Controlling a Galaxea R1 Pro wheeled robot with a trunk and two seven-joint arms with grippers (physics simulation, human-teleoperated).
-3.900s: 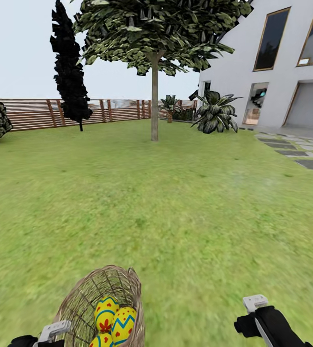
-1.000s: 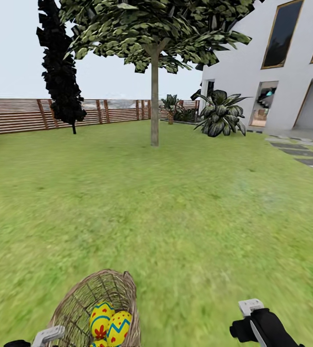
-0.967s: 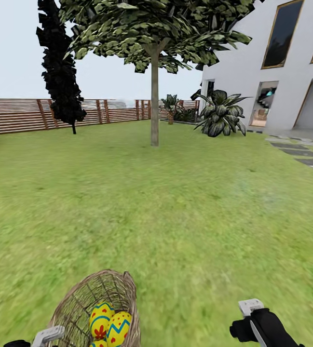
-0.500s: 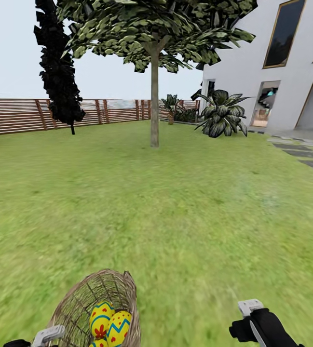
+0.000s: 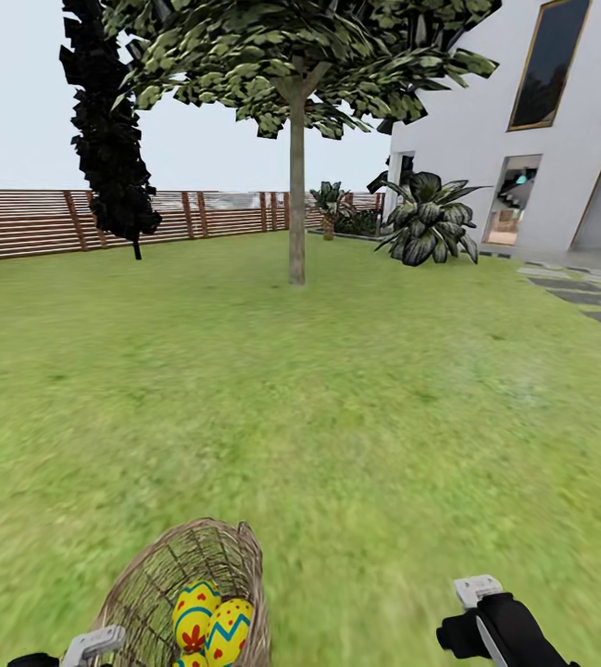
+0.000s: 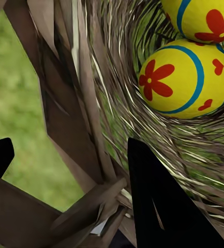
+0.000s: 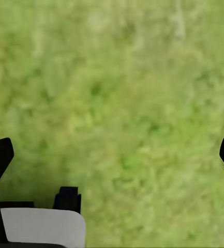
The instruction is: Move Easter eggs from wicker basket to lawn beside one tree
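The wicker basket (image 5: 189,579) hangs low at the near left over the lawn (image 5: 337,408), tipped with its mouth facing me. My left gripper (image 5: 96,641) is shut on its woven rim. Two Easter eggs (image 5: 196,611) show inside, yellow with red and blue patterns, with the edge of a third below them. In the left wrist view, the left gripper (image 6: 70,150) straddles the wicker wall (image 6: 65,103), and an egg (image 6: 184,77) lies deep inside. My right gripper (image 5: 481,593) hovers open over bare grass (image 7: 122,93). The tree (image 5: 296,185) stands far ahead at centre.
An all-black tree (image 5: 106,120) stands left of the leafy one, before a slatted wooden fence (image 5: 41,220). The white house (image 5: 522,139), a spiky shrub (image 5: 427,222) and grey paving stones (image 5: 578,298) lie to the right. Open grass stretches between me and the trunk.
The whole view has shifted forward toward the tree; the trunk and house look slightly nearer. The basket and both grippers keep their places in the view.
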